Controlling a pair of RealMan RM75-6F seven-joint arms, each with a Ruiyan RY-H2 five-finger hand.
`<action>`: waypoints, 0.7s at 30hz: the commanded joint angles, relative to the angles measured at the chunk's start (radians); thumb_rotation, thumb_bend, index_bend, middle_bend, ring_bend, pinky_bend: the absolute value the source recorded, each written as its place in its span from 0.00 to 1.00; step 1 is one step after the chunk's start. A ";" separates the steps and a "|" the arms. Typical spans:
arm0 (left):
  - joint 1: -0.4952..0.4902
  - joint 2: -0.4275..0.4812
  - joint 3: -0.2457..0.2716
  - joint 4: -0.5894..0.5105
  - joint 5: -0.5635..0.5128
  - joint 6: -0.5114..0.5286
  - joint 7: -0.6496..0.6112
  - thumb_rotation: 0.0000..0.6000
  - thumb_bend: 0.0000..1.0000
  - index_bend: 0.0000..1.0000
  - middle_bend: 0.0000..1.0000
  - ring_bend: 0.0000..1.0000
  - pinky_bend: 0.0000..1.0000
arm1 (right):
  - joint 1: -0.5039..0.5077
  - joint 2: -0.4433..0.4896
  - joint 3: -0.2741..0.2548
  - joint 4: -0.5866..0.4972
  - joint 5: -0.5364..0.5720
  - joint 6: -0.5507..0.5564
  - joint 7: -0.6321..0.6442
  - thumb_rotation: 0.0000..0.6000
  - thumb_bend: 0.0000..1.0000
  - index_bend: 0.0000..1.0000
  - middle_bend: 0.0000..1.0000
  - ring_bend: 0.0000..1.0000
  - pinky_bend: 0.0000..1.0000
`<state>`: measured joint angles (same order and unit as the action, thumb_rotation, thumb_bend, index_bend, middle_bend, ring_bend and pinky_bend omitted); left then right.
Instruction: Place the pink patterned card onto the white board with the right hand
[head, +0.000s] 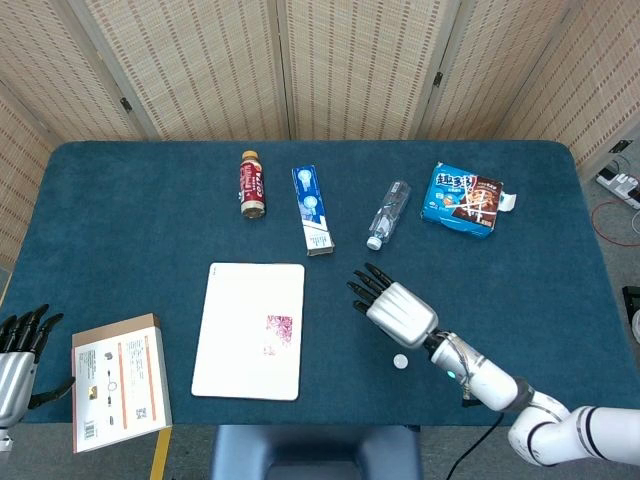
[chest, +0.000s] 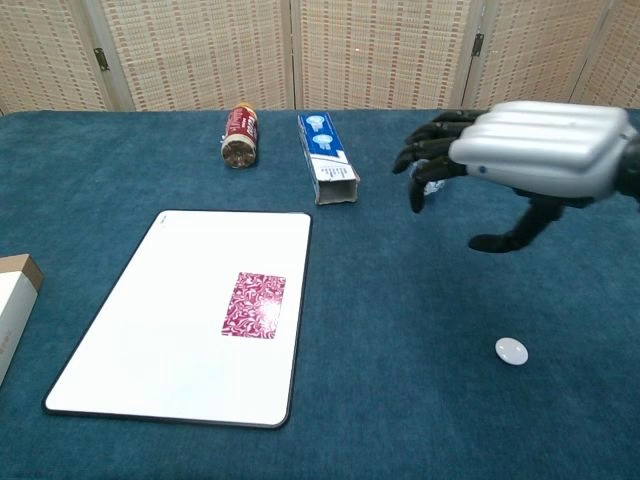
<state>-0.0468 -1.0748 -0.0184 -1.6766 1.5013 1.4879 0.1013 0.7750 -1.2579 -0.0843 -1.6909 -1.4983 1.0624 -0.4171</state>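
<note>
The pink patterned card (head: 279, 328) (chest: 254, 305) lies flat on the right part of the white board (head: 233, 301) (chest: 150, 300), with nothing touching it. My right hand (head: 392, 304) (chest: 520, 155) hovers above the blue cloth to the right of the board, empty, its fingers spread and pointing toward the far left. At the near left edge my left hand (head: 20, 350) shows by the table side, fingers apart and holding nothing.
A small white disc (head: 399, 361) (chest: 511, 351) lies on the cloth, just nearer than the right hand. Along the far side sit a brown bottle (head: 251, 184), a toothpaste box (head: 311, 209), a clear water bottle (head: 387, 214) and a blue snack box (head: 463, 199). A cardboard box (head: 119, 382) lies near left.
</note>
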 joint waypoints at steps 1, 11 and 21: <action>-0.004 0.004 0.000 -0.015 0.004 -0.001 0.015 1.00 0.21 0.15 0.08 0.09 0.00 | -0.071 0.031 -0.057 0.029 -0.070 0.066 0.066 1.00 0.33 0.34 0.18 0.02 0.00; -0.011 0.008 0.004 -0.056 0.022 0.001 0.051 1.00 0.21 0.15 0.08 0.09 0.00 | -0.161 -0.006 -0.113 0.129 -0.154 0.091 0.148 1.00 0.33 0.37 0.18 0.02 0.00; -0.004 0.011 0.011 -0.061 0.030 0.012 0.048 1.00 0.21 0.15 0.08 0.09 0.00 | -0.190 -0.062 -0.118 0.195 -0.202 0.061 0.161 1.00 0.33 0.37 0.19 0.01 0.00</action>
<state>-0.0508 -1.0634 -0.0075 -1.7383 1.5313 1.4998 0.1500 0.5863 -1.3155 -0.2029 -1.4999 -1.6971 1.1278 -0.2542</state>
